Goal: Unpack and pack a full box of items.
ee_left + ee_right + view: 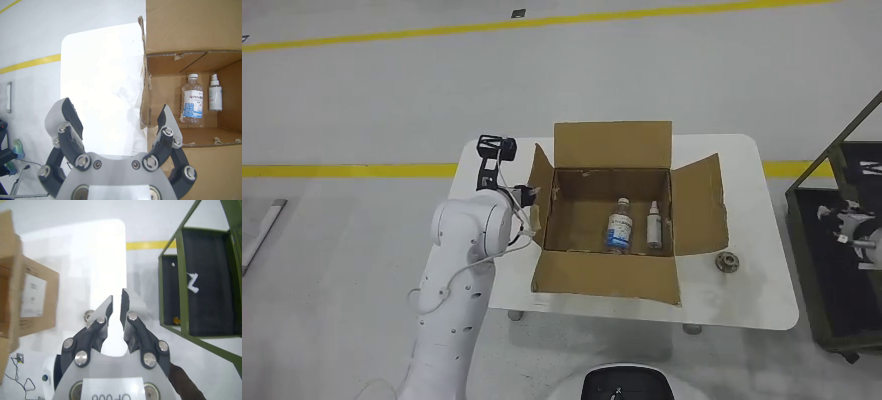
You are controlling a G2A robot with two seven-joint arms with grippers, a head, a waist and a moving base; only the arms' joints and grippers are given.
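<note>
Top view: open cardboard box [607, 270] on white worktop [742, 290]; clear bottle [619, 228] and spray bottle [654, 225] side by side inside; metal ring [727, 262] beside box.
Left wrist view: left claw [115, 106] spread wide, empty, near box flap.
Right wrist view: right claw [117, 296] almost closed, empty.

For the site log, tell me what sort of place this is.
Probably a warehouse-like hall used as a robot test area: a broad grey floor marked with yellow lines, a green metal rack beside the white table, and an open cardboard box for packing.
</note>
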